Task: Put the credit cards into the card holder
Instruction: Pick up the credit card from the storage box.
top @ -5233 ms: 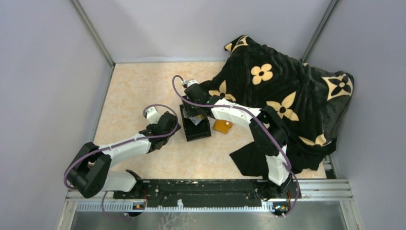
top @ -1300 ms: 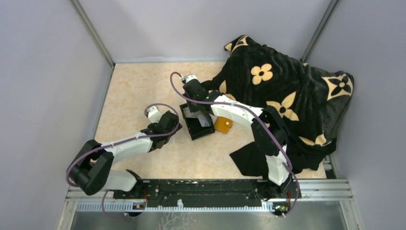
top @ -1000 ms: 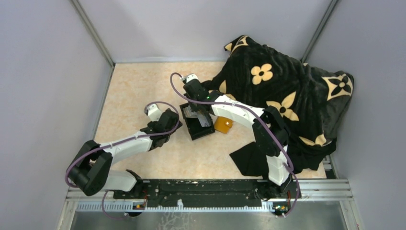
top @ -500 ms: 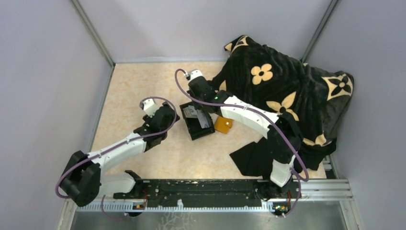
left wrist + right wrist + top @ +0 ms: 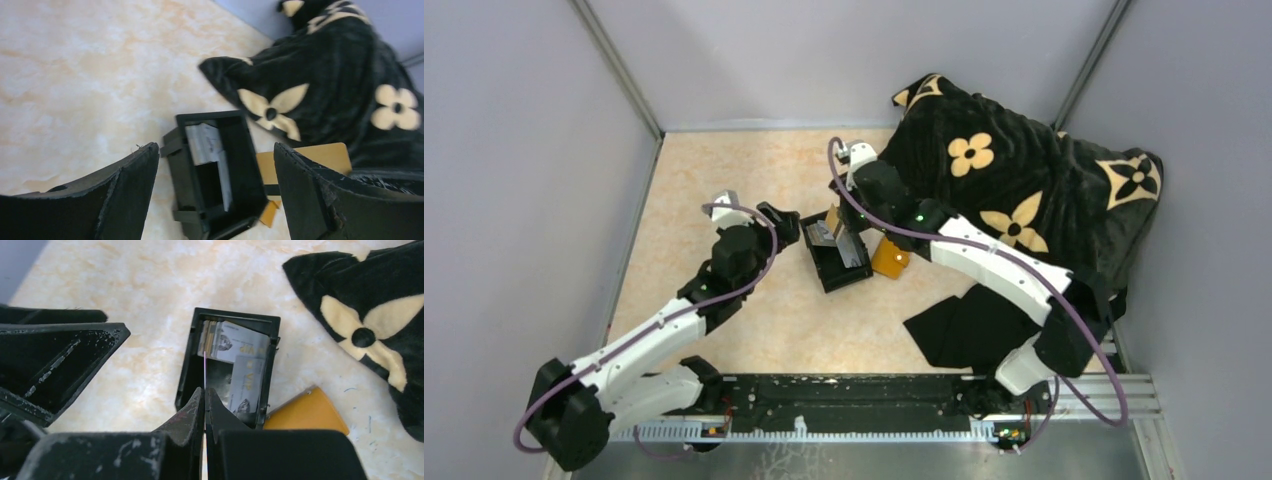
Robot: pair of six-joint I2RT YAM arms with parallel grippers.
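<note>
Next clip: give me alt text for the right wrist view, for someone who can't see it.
The right gripper is shut on a card seen edge-on, with an open black box beyond it holding silver cards. The orange card holder lies beside the box, and a black flowered blanket fills the upper right.

Black flower-patterned blanket, orange-tan card holder.

Light even, diffuse, from above; shadows soft. Top view sharp. Left wrist view: left fingers near lens, dark, fairly sharp; box between them fairly sharp, blanket beyond softer. Right wrist view: right fingers dark, scuffs lit; card between them thin bright line; table beyond bright.
</note>
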